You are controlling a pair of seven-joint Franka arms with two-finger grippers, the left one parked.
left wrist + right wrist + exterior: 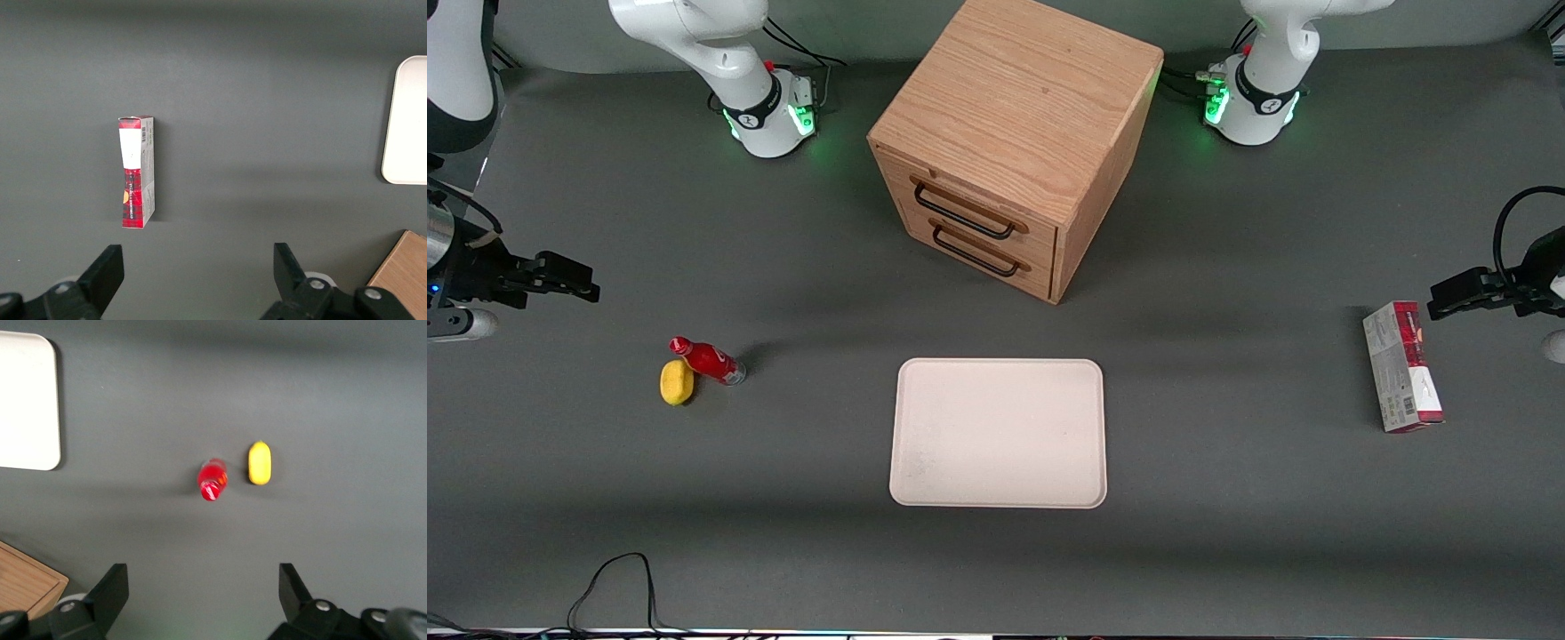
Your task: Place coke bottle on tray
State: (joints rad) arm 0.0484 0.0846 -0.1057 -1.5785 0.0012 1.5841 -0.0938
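Claw (203,600): fingers (110,590) spread wide, nothing between them; it hangs above the tabletop at the working arm's end, well apart from the bottle. In the front view the claw (591,289) points toward the table's middle.

Coke bottle (707,360): small, red, red cap, silvery base; stands on the tabletop, apart from the tray, toward the working arm's end. In the right wrist view the coke bottle (213,480) shows from above, cap uppermost.

Lemon (677,382): yellow lump, just beside the bottle, slightly nearer the front camera.

Tray (998,433): cream-white, rounded corners, low rim, nothing on it; lies mid-table, nearer the front camera than the cabinet.

Cabinet (1014,133): light wood, two drawers with dark handles, turned at an angle.

Carton (1402,366): red and grey, lying on its long narrow side toward the parked arm's end.

Tabletop (1227,498): dark grey, matte, with soft shadows. A black cable (618,587) loops at its edge nearest the front camera. Green lights glow at both arm bases.
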